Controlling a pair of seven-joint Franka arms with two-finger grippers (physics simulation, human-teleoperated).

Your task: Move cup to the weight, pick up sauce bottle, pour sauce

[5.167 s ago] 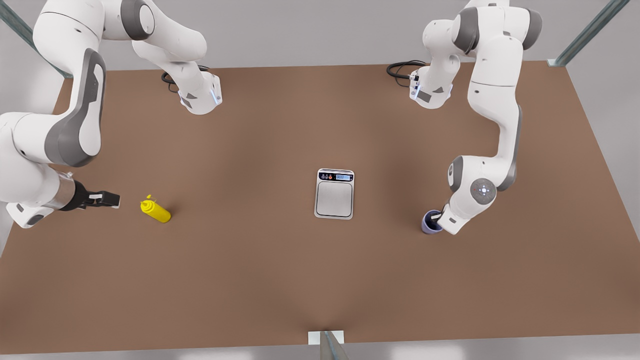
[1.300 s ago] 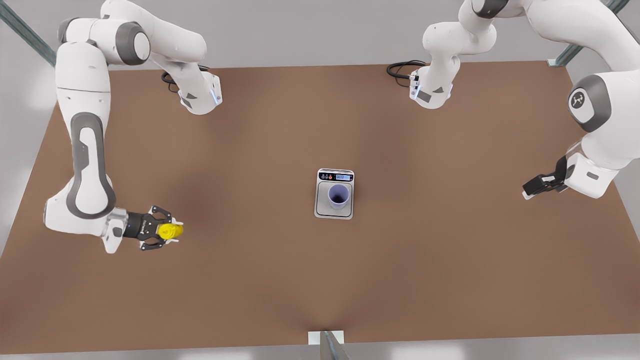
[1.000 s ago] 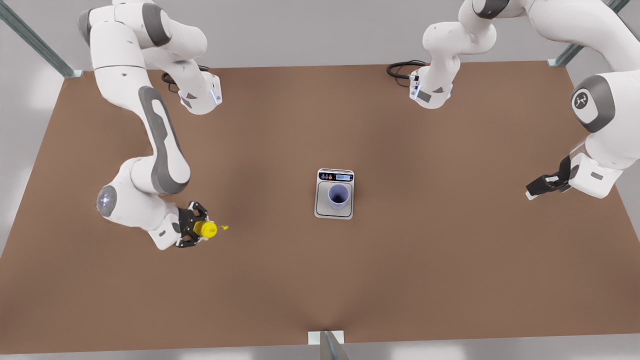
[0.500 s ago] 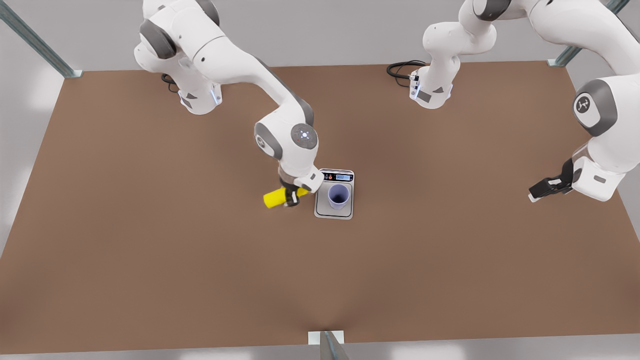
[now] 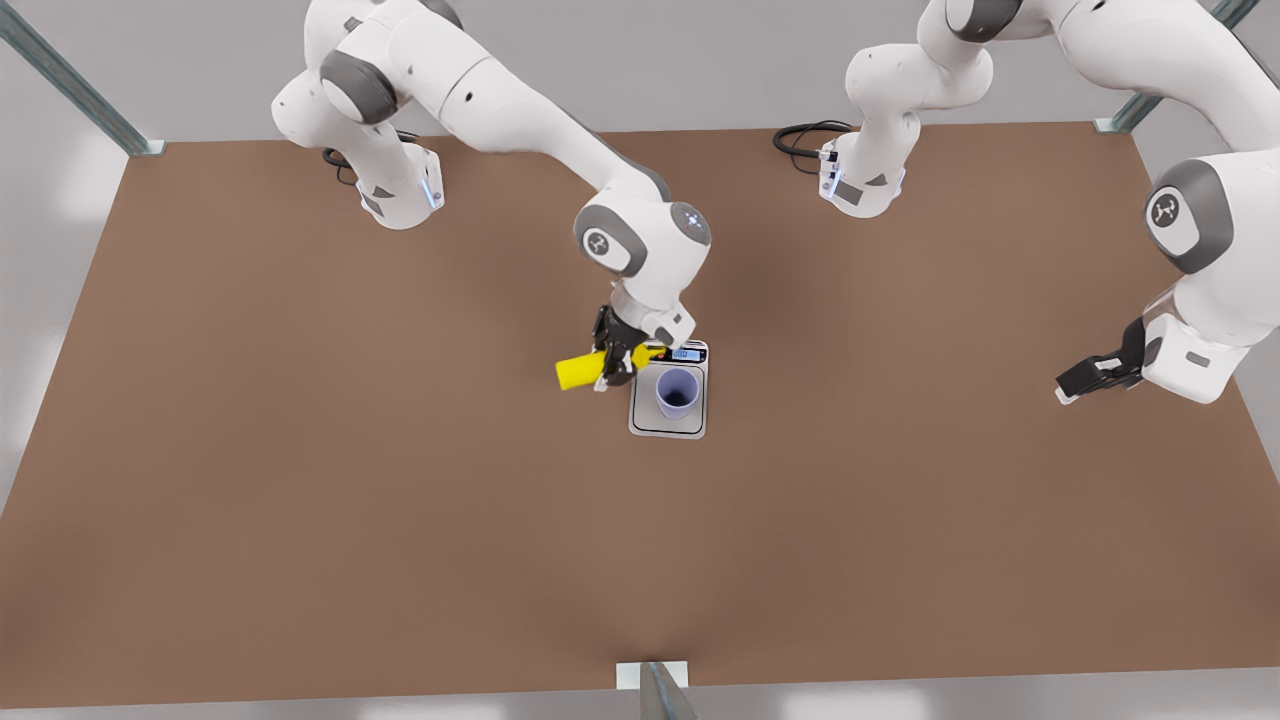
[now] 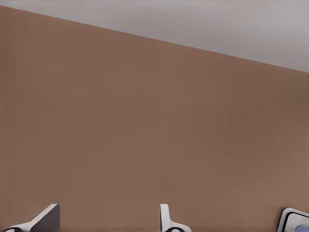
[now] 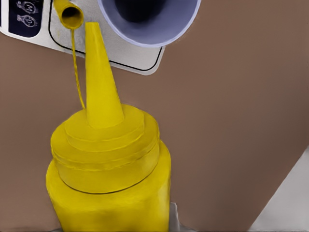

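Front view: at frame centre, the cup (image 5: 677, 390) stands upright on the scale (image 5: 669, 417). The right gripper (image 5: 618, 361) grasps the sauce bottle (image 5: 580, 370), tilted, nozzle toward the cup. The left gripper (image 5: 1082, 380) waits at the right edge.

Left wrist view: its fingers (image 6: 166, 220) stand apart over the table (image 6: 145, 121).

Right wrist view: the bottle's nozzle lies just beside the cup's rim.

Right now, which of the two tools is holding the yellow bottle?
The right tool, beside the weight at the table's middle, grips the sauce bottle tipped toward the cup. The left tool waits empty and open.
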